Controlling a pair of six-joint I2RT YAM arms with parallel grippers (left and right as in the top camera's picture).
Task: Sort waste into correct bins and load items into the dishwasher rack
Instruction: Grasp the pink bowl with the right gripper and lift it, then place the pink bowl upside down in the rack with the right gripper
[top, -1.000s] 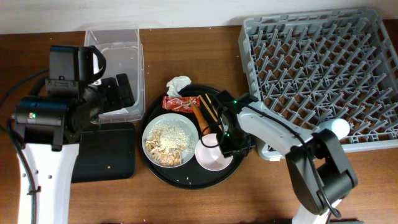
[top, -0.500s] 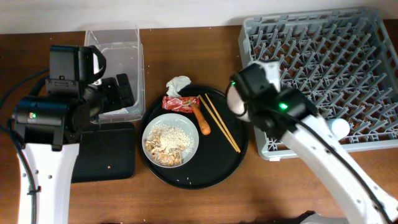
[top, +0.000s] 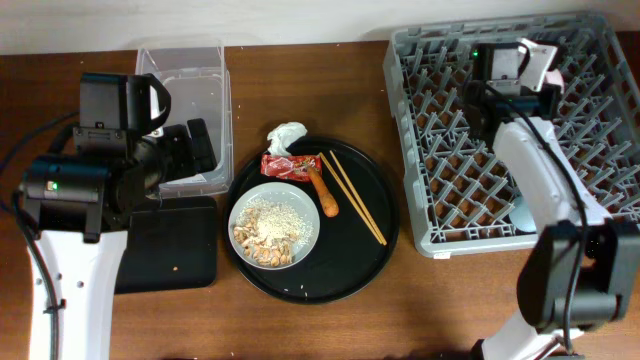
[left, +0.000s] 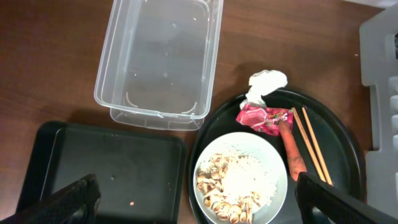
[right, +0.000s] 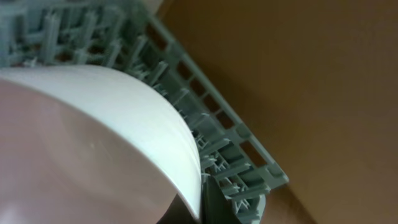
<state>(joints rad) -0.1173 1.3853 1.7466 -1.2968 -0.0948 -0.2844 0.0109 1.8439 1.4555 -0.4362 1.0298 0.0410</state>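
The brown wooden bench (top: 430, 310) meets a white wall (top: 300, 20) at the back. The clear tub (left: 158, 62) and flat black tray (left: 106, 168) lie beside the round black tray (left: 341, 146), which bears the dish (left: 273, 149) of scraps (left: 230, 186), wrapper (left: 260, 117), carrot (left: 293, 155) and chopsticks (left: 313, 146), the tissue (left: 266, 84) at its rim. The left fingers (left: 68, 199) spread wide, empty, only their tips showing. The rack (top: 445, 150) runs off the overhead view's right edge. Above its far side the small white cup (right: 93, 137) fills the right wrist view, the tips of the right fingers that clasp it showing at the bottom edge.
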